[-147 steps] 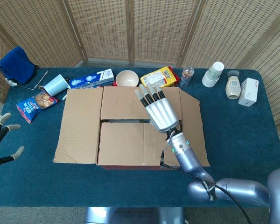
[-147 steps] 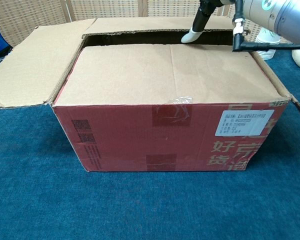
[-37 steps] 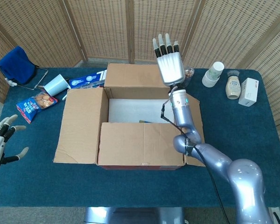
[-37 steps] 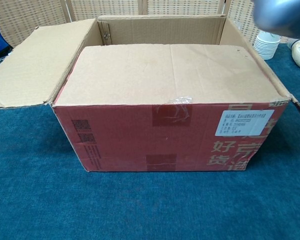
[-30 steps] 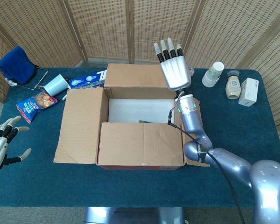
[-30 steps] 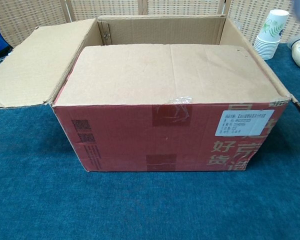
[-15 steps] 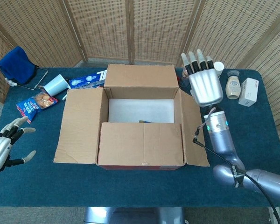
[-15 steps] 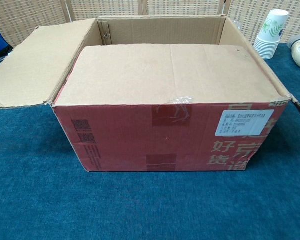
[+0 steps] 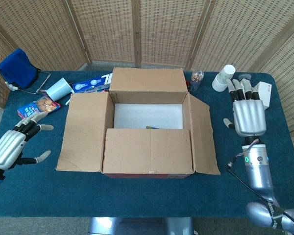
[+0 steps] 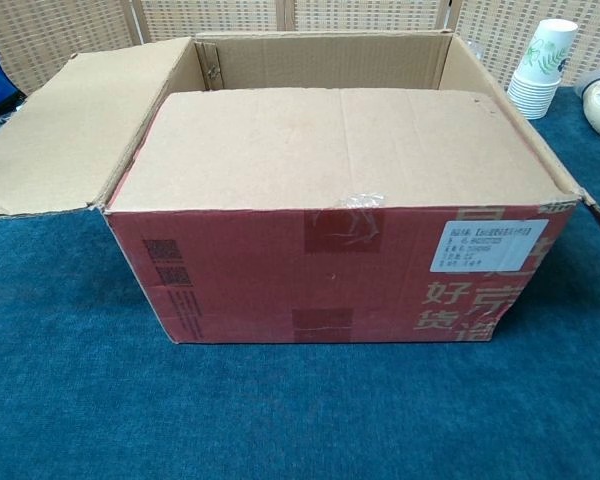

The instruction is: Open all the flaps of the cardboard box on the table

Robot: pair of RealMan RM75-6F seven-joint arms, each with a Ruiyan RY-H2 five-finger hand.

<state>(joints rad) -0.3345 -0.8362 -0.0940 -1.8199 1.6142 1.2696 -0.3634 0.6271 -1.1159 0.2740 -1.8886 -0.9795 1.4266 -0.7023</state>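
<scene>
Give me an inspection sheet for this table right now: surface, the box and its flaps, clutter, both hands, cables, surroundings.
Surface: blue cloth table, bare in front of the box.
Job's things: cardboard box; far flap, left flap and right flap folded out; near flap lying flat over the opening.
Clutter: snack bag, tipped blue cup, blue carton, small jar, paper cup stack, white box, blue cloth on a wire rack.
Hands: left hand and right hand open, off the box, holding nothing.
Cables: black cable along the right forearm.
Surroundings: wicker screen behind the table.
</scene>
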